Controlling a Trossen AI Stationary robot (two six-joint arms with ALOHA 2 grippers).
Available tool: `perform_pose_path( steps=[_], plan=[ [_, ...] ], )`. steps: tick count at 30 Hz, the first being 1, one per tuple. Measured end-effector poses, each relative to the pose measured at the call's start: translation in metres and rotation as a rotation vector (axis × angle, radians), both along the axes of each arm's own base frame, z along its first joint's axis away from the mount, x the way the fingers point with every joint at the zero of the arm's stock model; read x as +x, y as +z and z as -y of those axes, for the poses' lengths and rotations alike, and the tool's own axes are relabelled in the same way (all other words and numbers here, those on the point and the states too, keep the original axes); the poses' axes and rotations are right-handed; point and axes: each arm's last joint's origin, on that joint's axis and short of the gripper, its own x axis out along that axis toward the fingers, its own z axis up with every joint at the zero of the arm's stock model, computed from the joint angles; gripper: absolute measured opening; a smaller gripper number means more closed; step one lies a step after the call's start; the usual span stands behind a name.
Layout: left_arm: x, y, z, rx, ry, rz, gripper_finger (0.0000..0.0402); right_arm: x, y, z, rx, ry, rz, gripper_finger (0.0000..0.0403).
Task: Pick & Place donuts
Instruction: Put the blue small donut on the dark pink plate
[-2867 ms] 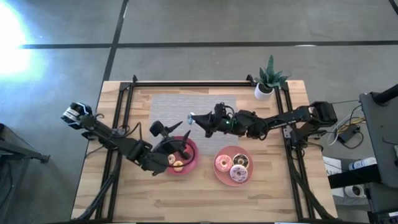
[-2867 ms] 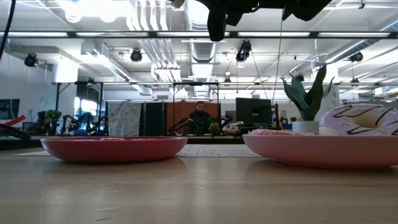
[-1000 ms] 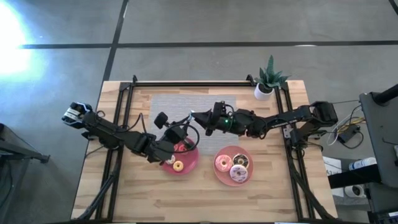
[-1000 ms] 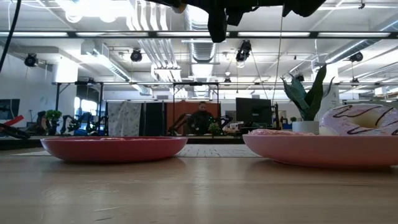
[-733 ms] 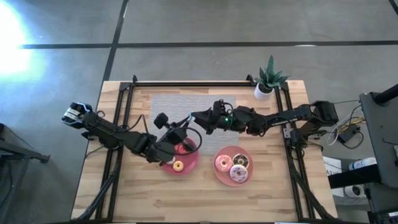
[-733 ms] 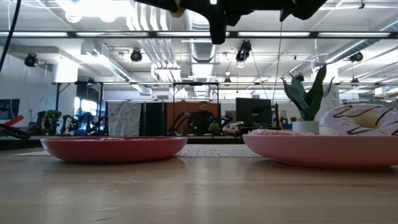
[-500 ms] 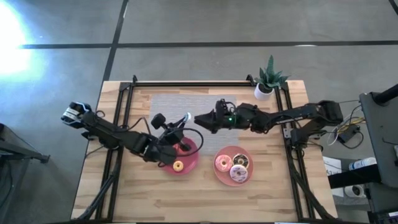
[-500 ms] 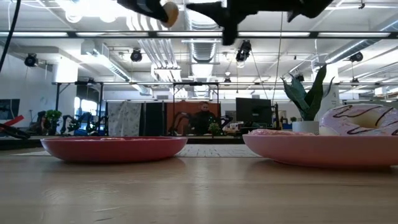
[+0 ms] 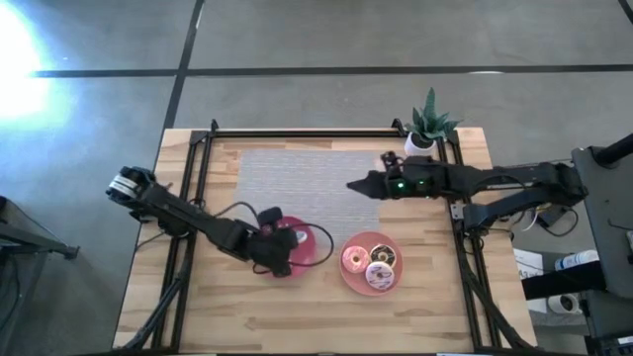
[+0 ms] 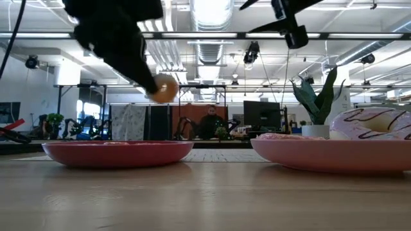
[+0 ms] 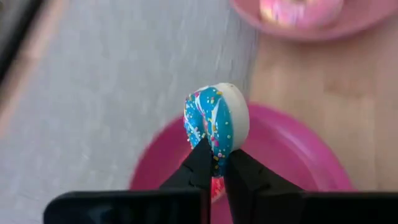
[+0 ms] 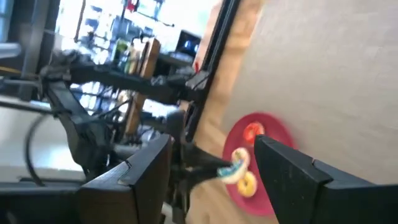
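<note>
My left gripper [image 11: 216, 152] is shut on a mini donut [image 11: 216, 117] with blue sprinkled icing, just above the left pink plate [image 9: 316, 247]. In the low view this donut [image 10: 165, 88] hangs over that plate's rim [image 10: 115, 153]. A red [image 12: 253, 132] and a yellow mini donut [image 12: 247, 183] lie on that plate. The right plate [image 9: 344, 274] carries three larger donuts: white-pink [image 9: 354, 260], chocolate [image 9: 383, 257] and pink [image 9: 378, 277]. My right gripper [image 12: 213, 142] stands open and holds nothing, high over the grey mat [image 9: 351, 185]. My left gripper pinches the mini donut's ring at one spot of its rim [image 11: 216, 142] between its two fingertips. The fingers [image 10: 131, 61] slant down from the table's left side. The donut stands on edge beyond the fingertips, lifted clear of the plate.
A grey mat [image 9: 297, 173] covers the table's far middle. A potted plant [image 9: 428, 129] stands at the far right corner. Black frame rails [image 9: 203, 168] run along the table's left, right and far edges. Bare wood lies along the near edge.
My right gripper has come off the blue mini donut and drawn back toward the table's right edge. My left gripper, now shut on the donut, has tipped downward and sunk from over the mat toward the left plate.
</note>
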Motion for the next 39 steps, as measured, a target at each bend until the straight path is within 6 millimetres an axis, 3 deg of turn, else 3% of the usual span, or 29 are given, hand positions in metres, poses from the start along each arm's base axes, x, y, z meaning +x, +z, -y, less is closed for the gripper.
perform_pose_path(
  steps=[5,14,29,39],
  plan=[
    [0.014,-0.033,0.005,-0.037,-0.028,-0.134,0.0005,-0.014,0.009,0.001,-0.039,-0.048,0.016,0.0221],
    [0.030,-0.059,0.011,-0.042,-0.032,-0.288,0.0005,-0.018,0.007,0.001,-0.047,-0.051,-0.016,0.0221],
    [0.040,-0.049,0.012,0.023,0.023,-0.322,0.0008,-0.017,-0.004,0.001,-0.043,-0.050,-0.050,0.0221],
    [0.041,-0.053,0.013,-0.018,0.016,-0.317,0.0085,-0.018,-0.007,0.001,-0.029,-0.055,-0.059,0.0221]
  ],
)
